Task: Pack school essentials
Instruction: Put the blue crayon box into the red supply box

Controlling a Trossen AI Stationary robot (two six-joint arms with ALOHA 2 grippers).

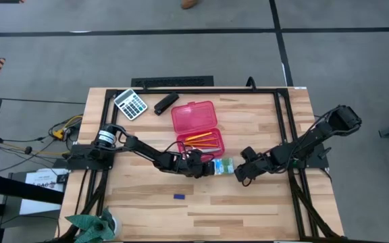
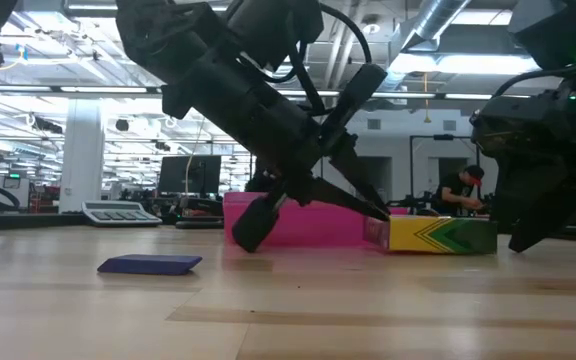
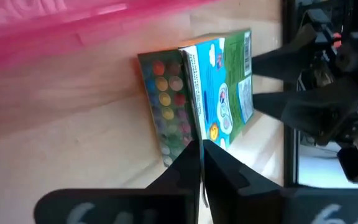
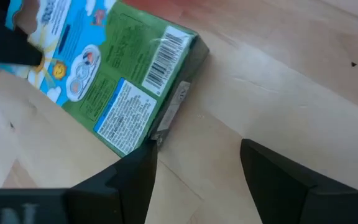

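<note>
While green crayon box [image 1: 223, 164] lies flat just in front of open pink case [image 1: 196, 125] | left gripper [image 3: 202, 155] pinched together, empty, at box's left end | right gripper [image 4: 194, 152] spread at right end | step: nudging box caseward | next: re-grip, lift in.

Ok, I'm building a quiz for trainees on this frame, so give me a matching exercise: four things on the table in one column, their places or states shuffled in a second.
Things:
1. pink pencil case
2. green crayon box
3. blue eraser
4. calculator

Places or states:
A. alone on bare wood, near the front
B. lies between the two grippers
C. far left corner, beside the black stapler
D. open, orange pencils inside

Pairs: 1-D, 2-B, 3-A, 4-C
</note>
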